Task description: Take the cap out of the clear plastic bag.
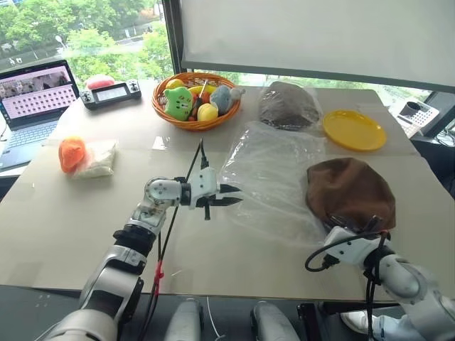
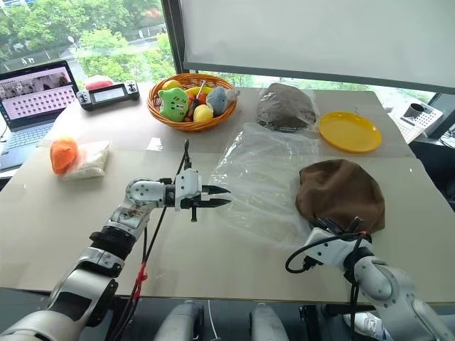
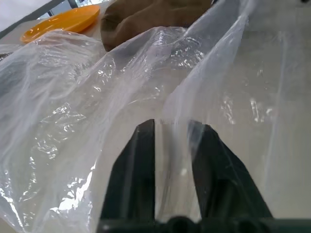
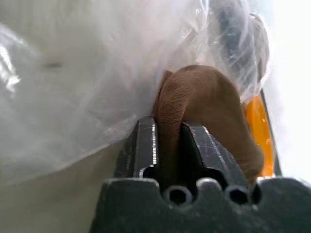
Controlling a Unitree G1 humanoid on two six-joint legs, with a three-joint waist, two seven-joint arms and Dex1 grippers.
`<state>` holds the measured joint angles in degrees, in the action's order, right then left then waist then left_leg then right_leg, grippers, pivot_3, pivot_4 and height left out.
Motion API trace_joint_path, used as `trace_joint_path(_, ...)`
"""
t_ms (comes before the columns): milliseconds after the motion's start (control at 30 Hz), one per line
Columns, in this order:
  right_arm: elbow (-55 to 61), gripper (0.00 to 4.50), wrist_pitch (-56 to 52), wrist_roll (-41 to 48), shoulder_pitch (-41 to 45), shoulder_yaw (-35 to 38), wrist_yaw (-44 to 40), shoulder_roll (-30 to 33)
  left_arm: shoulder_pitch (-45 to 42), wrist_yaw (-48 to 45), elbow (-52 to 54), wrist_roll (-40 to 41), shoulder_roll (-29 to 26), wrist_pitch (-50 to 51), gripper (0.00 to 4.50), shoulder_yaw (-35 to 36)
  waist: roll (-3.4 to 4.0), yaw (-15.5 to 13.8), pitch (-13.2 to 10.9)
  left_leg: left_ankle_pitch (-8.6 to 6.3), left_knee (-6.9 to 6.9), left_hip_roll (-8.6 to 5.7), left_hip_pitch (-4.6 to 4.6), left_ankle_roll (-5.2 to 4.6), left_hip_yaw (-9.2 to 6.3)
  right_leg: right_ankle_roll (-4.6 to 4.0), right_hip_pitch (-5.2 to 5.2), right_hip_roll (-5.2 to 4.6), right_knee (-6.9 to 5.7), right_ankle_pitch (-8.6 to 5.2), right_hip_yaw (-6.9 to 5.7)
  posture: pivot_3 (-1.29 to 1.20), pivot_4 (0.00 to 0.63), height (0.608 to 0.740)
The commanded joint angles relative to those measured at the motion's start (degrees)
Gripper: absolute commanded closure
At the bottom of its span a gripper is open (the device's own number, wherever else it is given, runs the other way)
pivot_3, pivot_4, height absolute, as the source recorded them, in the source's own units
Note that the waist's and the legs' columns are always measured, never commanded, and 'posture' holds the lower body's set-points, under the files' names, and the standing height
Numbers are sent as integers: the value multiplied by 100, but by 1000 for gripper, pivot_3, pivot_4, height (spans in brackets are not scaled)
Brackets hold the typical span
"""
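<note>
The right gripper [image 4: 168, 127] is pinching a fold of the cap [image 1: 350, 192]; the left gripper [image 3: 172, 128], seemingly slightly parted, is straddling the clear plastic bag [image 1: 266, 177].

Pale beige rectangular table [image 1: 85, 234] by window. Far left edge: open laptop [image 1: 34, 99], black handheld controller [image 1: 110, 94] beside it. Left side: orange plush toy [image 1: 71, 153] touching small white packet [image 1: 98, 158]. Far middle: woven orange basket [image 1: 195, 121] of plush toys. Next to basket: grey-dark bundle in tight clear wrap [image 1: 286, 105], then round yellow plate [image 1: 354, 130]. Centre: large crinkly clear plastic bag [image 1: 266, 177] lying flat. Just beside bag, near right edge: round reddish-brown fabric cap [image 1: 350, 192].
</note>
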<state>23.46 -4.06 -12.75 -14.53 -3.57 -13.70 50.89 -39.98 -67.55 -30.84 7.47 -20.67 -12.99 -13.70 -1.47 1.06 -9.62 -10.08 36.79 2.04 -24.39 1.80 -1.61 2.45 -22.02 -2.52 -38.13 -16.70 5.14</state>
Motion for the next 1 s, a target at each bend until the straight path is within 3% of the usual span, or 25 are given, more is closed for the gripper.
trace_joint_path(33,207,2053,-40,218,26,357,-256,-247,28,-307,481,408,-54,449,1932,170,-1,1,0,0,0,0,-1,0,0,0,0,0,1,0,0,0,150,740)
trace_joint_path(233,766,44,-746,1663,-11,1254,-1071,-692,80,-762,1031,934,-314,1466,10,355,0,6,0,0,0,1,1,0,1,-1,0,1,-3,0,1,0,150,740)
trace_joint_path(300,990,44,-1128,2276,-23,1651,-1331,-798,65,-820,1269,1212,-405,2020,10,478,0,3,0,0,0,2,0,0,0,-1,0,1,-4,0,1,0,150,740)
trace_joint_path(433,1396,44,-2272,4985,421,3201,-1257,-1236,-297,-287,1553,2429,-547,4037,10,1394,0,3,-1,0,0,5,-2,0,-2,-1,1,0,-6,0,-1,0,150,740)
trace_joint_path(600,1187,44,-2830,6297,898,4121,-471,-1526,-648,1464,935,2591,-312,4292,10,2486,-2,-4,-1,0,2,6,7,0,-8,0,8,1,-8,0,-6,0,150,740)
trace_joint_path(667,1029,44,-2841,5961,1153,4083,268,-1832,-729,2914,477,2215,-204,3857,10,2998,-5,-2,0,0,1,5,6,0,-8,0,8,1,-7,0,-5,0,150,740)
trace_joint_path(767,895,44,-2768,5236,1270,3694,880,-2108,-585,4127,213,1555,-173,3123,10,3147,-8,11,2,-1,-2,1,3,-1,-3,0,-2,-2,-8,1,5,0,150,740)
trace_joint_path(900,522,44,-2342,4167,1297,3148,1198,-2316,-394,4958,-90,1464,-106,2752,10,3518,-8,-8,2,-1,-9,1,-4,0,2,-2,-17,-2,-9,2,9,0,150,740)
trace_joint_path(1000,150,44,-1981,3559,1329,2922,1367,-2482,-184,5295,-446,1054,-166,2316,10,3393,-7,-17,2,-1,-9,0,-6,0,5,-2,-20,-2,-9,3,10,0,150,740)
